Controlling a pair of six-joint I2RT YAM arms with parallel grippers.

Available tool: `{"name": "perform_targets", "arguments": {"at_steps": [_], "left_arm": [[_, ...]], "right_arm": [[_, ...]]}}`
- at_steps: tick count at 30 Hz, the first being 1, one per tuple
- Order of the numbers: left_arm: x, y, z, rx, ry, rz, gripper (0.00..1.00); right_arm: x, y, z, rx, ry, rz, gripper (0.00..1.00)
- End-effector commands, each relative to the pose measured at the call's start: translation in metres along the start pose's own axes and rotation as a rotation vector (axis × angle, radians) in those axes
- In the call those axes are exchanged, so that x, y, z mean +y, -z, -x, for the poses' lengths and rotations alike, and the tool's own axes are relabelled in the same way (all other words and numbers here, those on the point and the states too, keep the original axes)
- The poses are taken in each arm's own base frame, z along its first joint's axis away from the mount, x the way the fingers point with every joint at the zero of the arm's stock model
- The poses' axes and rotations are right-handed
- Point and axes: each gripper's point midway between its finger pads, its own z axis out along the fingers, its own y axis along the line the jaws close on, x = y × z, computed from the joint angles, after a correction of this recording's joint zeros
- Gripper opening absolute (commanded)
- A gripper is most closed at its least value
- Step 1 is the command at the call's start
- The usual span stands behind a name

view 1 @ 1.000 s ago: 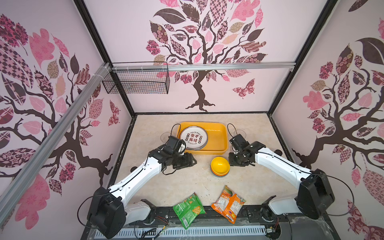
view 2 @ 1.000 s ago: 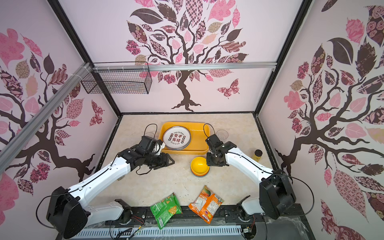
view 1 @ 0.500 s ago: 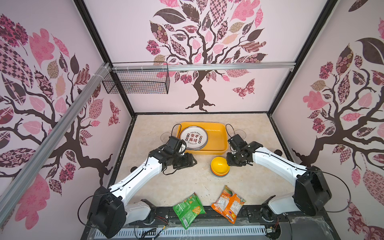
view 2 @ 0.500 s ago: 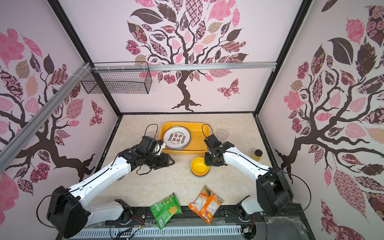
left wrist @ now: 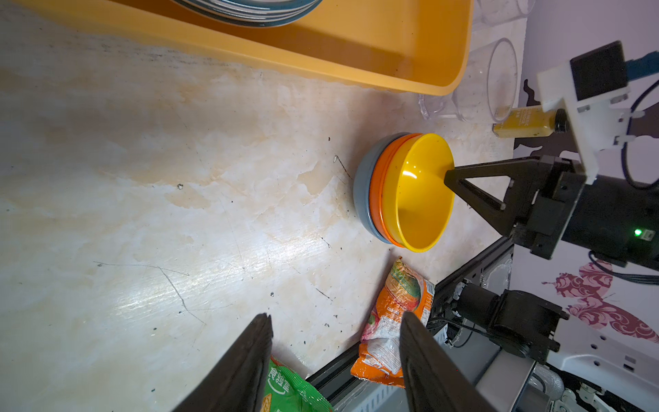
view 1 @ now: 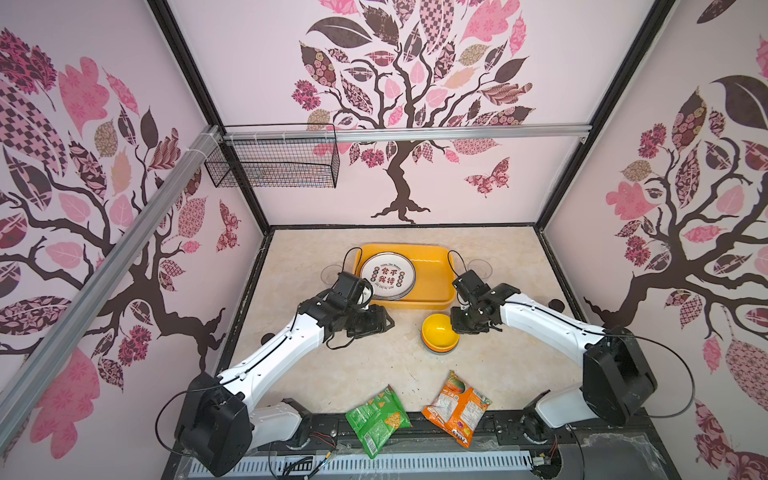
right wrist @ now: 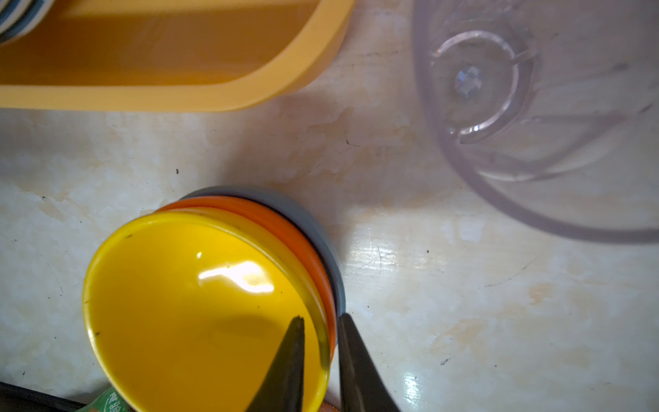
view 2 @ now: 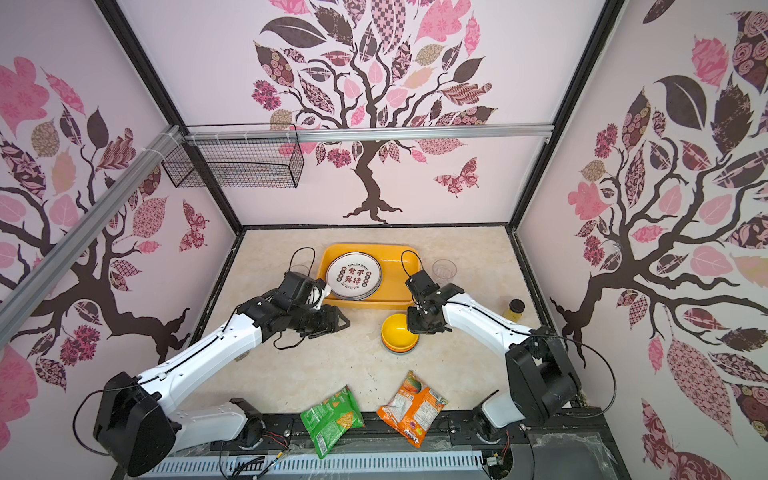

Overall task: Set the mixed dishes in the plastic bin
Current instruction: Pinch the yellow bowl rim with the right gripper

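Nearest, the green bag [view 1: 376,419] and the orange bag [view 1: 455,405] are lying at the front edge of the tabletop [view 1: 365,365], well apart from the work. Past them the bowls [view 1: 438,334] are sitting nested on the tabletop, outside the bin [view 1: 434,276] and just short of its near wall. The right hand [view 1: 455,325] is straddling their rim on the side towards its own arm. The left hand [view 1: 380,323] is hovering off to the left, open and holding nothing. Beyond, the plates [view 1: 387,272] are filling the bin's left part, leaving the right part bare. The right cup [view 1: 480,268] is standing just off the bin's right corner, and the basket [view 1: 274,162] is hanging on the far wall.

The step in hand looks like the pinch before the lift. To do it well, the fingers should be taking all three rims together, or the top bowl alone may come away. Then a straight rise, high enough to clear the bin's wall, and a set-down on the bare part, clear of the plates and the right cup.

The top views are hiding the fingertips under the hand's body. The right wrist view is showing them: one finger [right wrist: 289,364] inside the yellow bowl [right wrist: 199,303], the other outside the lowest bowl, with only a narrow gap between. Whether they are already clamping, I cannot tell. The left wrist view is giving the bowls side-on, blue under orange under yellow. The bottle [view 2: 516,309] is showing plainly in a top view.
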Motion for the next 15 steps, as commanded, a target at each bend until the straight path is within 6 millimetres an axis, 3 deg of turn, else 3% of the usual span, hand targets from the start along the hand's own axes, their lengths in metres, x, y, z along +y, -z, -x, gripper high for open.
{"name": "perform_targets", "arguments": {"at_steps": [1, 15], "left_arm": [[-0.0004, -0.0019, 0.0012, -0.007, -0.005, -0.003, 0.60], [0.0015, -0.0006, -0.0017, -0.009, 0.008, -0.002, 0.59]], "right_arm": [[-0.0020, -0.0086, -0.0078, 0.040, 0.011, -0.016, 0.20], [-0.0044, -0.0017, -0.0042, 0.021, 0.040, -0.038, 0.07]]}}
